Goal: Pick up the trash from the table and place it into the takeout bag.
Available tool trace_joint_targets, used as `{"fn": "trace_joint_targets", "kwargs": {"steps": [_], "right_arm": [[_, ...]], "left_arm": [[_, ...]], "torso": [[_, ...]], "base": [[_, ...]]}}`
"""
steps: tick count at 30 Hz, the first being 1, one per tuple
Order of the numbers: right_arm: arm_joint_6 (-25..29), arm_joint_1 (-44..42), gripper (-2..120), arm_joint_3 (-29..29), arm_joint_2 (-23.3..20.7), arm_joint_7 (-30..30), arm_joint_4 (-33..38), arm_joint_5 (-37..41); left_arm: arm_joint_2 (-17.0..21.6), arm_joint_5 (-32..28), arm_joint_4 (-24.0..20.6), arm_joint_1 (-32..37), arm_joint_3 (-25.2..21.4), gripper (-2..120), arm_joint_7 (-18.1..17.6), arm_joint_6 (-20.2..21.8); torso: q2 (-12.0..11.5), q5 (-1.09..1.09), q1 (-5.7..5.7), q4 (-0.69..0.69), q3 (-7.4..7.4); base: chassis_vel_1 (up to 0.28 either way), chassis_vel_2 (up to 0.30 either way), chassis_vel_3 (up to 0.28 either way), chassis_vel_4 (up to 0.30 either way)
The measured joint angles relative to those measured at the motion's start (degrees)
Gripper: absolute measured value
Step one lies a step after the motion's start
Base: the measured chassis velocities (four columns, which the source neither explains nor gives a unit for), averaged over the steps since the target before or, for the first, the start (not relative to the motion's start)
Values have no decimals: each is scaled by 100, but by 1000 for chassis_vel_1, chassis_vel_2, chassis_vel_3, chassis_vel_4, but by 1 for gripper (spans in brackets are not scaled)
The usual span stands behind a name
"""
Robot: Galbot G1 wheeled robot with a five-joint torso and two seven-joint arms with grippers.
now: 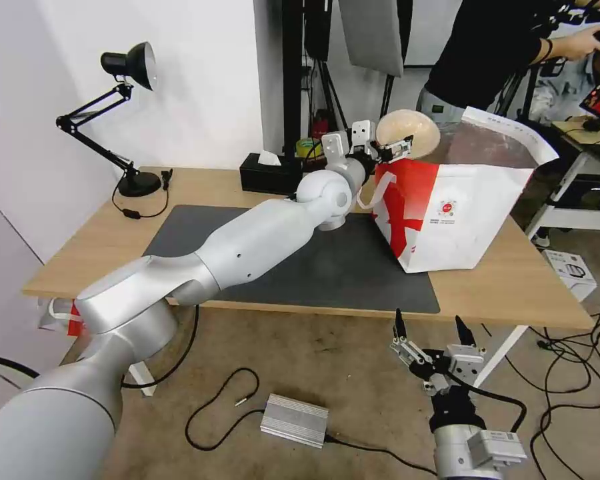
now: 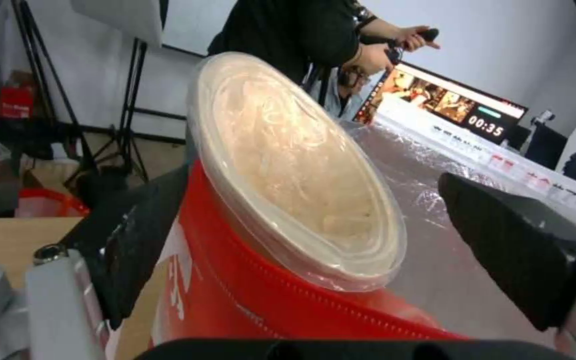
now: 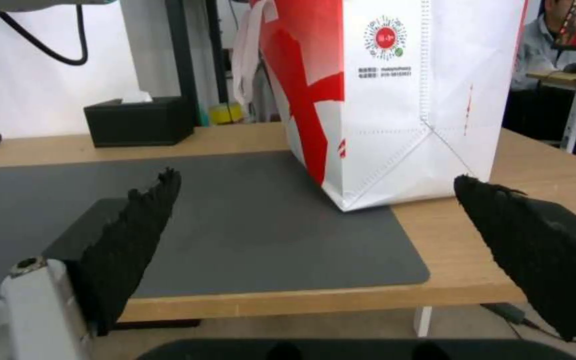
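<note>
The left gripper (image 1: pixel 388 148) is extended over the table (image 1: pixel 87 247), fingers spread, with the beige bowl (image 1: pixel 409 133) tilted between them at the takeout bag (image 1: pixel 473 220) rim. The right gripper (image 1: pixel 431 331) is held open, empty, in front of the table's front edge, above the height of the table top.

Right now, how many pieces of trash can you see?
1: a beige bowl at the left gripper, tilted over the takeout bag's rim. Others may be hidden inside the bag.
</note>
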Motion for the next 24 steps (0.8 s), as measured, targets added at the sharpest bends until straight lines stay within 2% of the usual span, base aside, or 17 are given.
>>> {"fn": "trace_joint_targets", "kwargs": {"steps": [9,24], "right_arm": [[0,0,100,0,0,0,0,0],[0,0,100,0,0,0,0,0]], "left_arm": [[106,182,-18,-60,154,100,29,-3],[587,211,-423,-305,477,100,5,130]], "torso": [[0,0,0,0,0],[0,0,0,0,0]], "base": [[0,0,0,0],[0,0,0,0]]}}
